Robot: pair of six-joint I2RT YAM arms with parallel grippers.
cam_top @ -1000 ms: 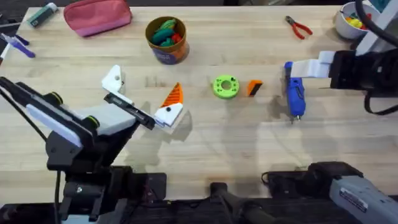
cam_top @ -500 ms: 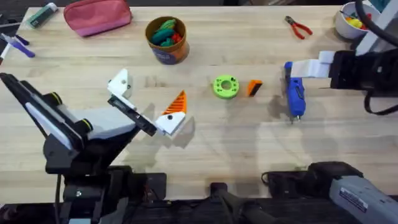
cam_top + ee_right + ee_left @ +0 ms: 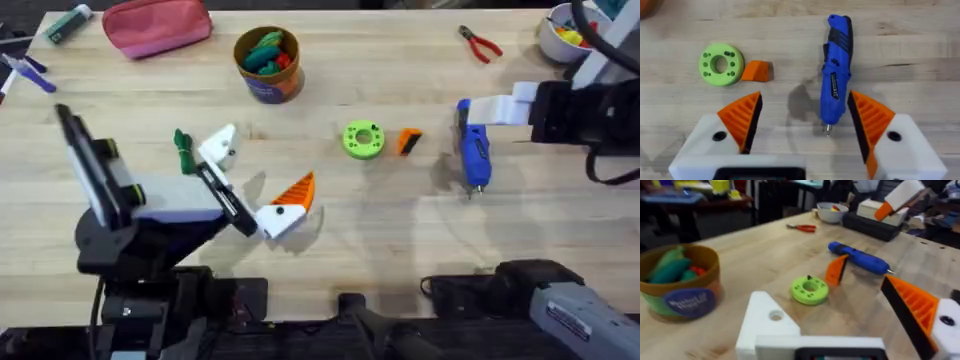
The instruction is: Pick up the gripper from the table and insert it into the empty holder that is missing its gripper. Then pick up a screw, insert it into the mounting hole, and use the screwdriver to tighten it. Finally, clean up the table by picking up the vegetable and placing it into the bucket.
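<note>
Seeing the left pincer (image 3: 250, 180) spread wide and empty, its bare white holder (image 3: 220, 146) awaiting the orange wedge (image 3: 409, 141) lying beside the green disc (image 3: 362, 139) mid-counter. Right pincer (image 3: 802, 122) released, straddling the blue screwdriver (image 3: 836, 70), probably staged.

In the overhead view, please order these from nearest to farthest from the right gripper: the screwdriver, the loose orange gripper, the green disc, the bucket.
From the right gripper:
1. Screwdriver, directly beside it.
2. Loose orange gripper, toward the table's middle.
3. Green disc, just beyond that.
4. Bucket, top, just left of centre.
</note>
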